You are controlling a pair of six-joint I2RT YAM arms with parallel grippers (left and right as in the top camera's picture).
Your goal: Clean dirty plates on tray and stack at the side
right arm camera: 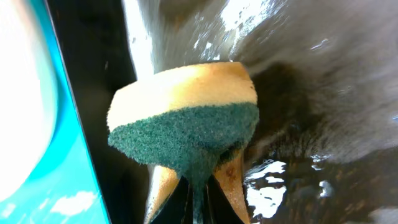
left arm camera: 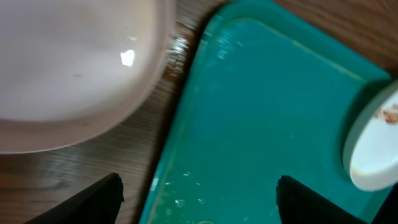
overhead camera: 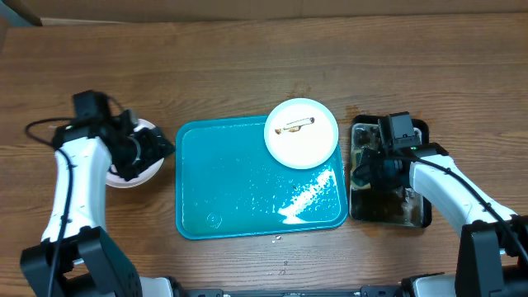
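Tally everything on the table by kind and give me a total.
Plates: 2 (smeared plate on the corner of the turquoise tray; left plate beside the tray, cannot tell if others lie under it)
Trays: 2 (turquoise tray, black tray)
Sponges: 1 (sponge)
Total: 5

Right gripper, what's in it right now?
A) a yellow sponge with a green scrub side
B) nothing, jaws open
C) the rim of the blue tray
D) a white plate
A: the right wrist view shows the right gripper pinching a yellow sponge with a green scrub face, held over murky water inside the black tray.
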